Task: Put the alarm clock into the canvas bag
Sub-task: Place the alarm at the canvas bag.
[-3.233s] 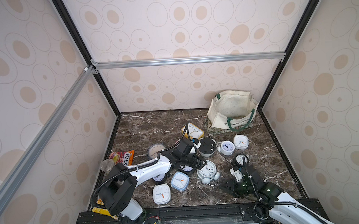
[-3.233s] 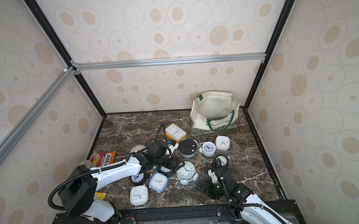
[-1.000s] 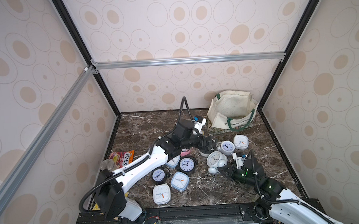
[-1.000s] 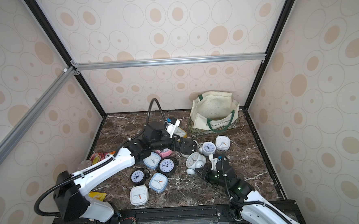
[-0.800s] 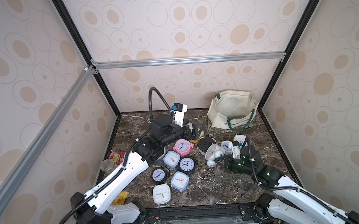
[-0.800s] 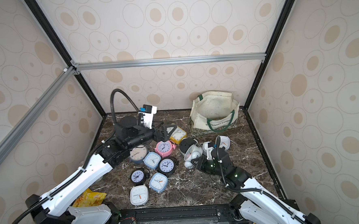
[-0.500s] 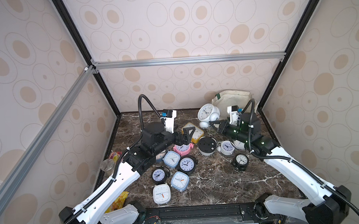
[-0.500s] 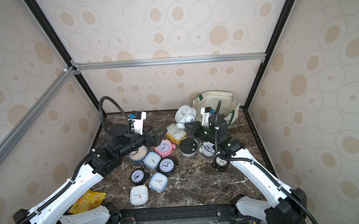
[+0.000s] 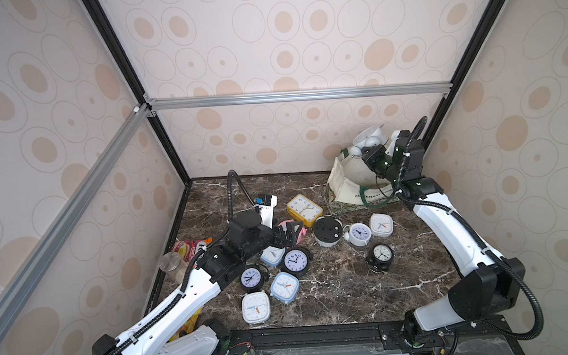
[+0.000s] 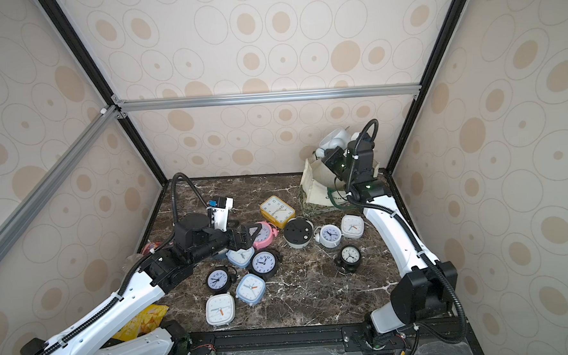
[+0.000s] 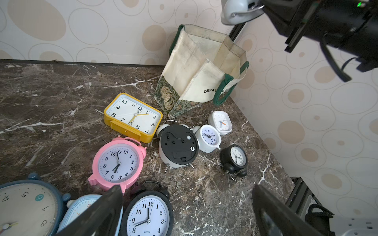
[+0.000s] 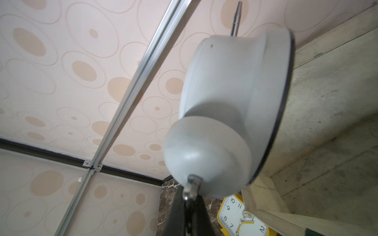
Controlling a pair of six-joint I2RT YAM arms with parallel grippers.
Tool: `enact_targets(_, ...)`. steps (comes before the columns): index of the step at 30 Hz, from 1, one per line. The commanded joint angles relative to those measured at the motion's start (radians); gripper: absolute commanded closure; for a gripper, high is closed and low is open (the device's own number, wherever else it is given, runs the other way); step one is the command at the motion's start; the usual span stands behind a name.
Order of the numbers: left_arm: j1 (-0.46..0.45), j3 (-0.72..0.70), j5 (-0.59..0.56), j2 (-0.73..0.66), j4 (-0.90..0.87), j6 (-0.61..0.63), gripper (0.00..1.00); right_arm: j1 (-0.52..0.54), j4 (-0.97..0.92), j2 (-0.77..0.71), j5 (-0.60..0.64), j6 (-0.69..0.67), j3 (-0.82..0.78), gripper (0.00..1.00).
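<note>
Right gripper (image 9: 362, 152), clenched on a metal fitting beside one bell of the white alarm clock (image 9: 370, 136), holding it aloft and tilted above the open mouth of the canvas bag (image 9: 344, 185) in the far right corner; clock not yet inside. Left gripper (image 9: 288, 235), jaws spread wide and empty, hovering high, short of the pink clock (image 10: 263, 234) among other clocks on the marble table (image 9: 332, 292); yellow clock (image 11: 133, 117) just beside the bag's base.
</note>
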Motion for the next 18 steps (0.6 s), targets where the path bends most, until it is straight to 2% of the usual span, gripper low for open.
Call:
enact_targets(1,0.005,-0.006,0.015,-0.014,0.012,-0.029,0.02,-0.011,0.092,0.007,0.031,0.001,0.007,1.0)
enact_targets(8,0.005,-0.05,0.032,-0.054,0.03,-0.063,0.02,-0.026,0.125,0.056,0.166,0.021,-0.061,1.0)
enact_targets(18,0.005,-0.099,0.054,-0.085,0.049,-0.087,0.02,-0.04,0.217,0.24,0.194,0.061,-0.041,1.0)
